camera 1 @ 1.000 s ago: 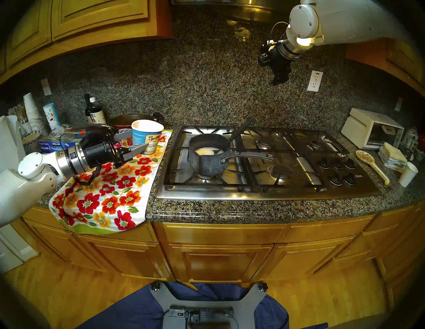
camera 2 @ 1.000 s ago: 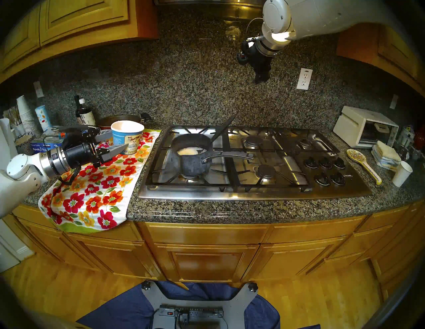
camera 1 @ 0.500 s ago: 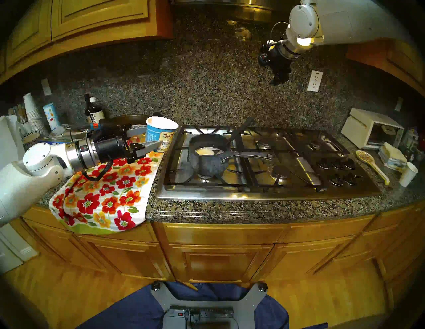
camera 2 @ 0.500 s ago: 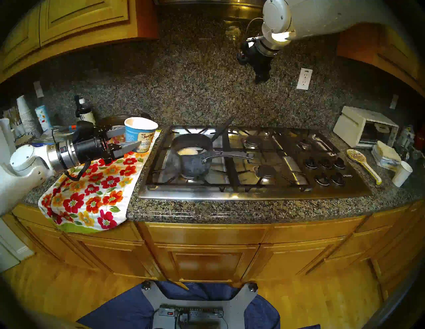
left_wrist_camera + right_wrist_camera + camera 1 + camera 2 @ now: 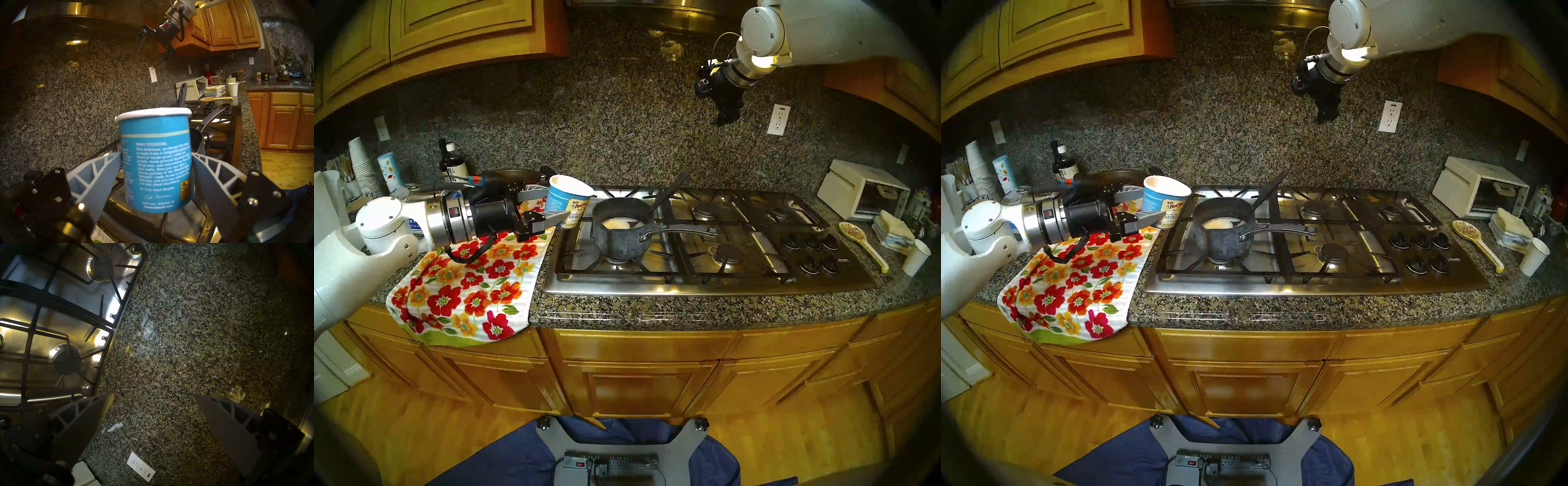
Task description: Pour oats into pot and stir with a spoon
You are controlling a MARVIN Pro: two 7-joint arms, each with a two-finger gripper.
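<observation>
blue oatmeal cup point(image 5: 569, 201): upright, white rim, contents seemingly hidden | left end effector point(image 5: 551, 206): clamped on cup

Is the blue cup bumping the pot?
Cannot tell. In the head views the cup sits just left of the pot, rims nearly meeting; the wrist view hides that side.

We see a paper cup point(image 5: 156, 159) with a matt blue print and a white rolled rim. The pot point(image 5: 624, 230) has a dull, mottled grey coat, and its handle looks smooth metal. The stove point(image 5: 704, 281) is glossy steel under matt black grates. At 8 o'clock from the pot lies a soft cloth towel point(image 5: 466, 295). The counter point(image 5: 687, 312) is polished speckled stone.
</observation>
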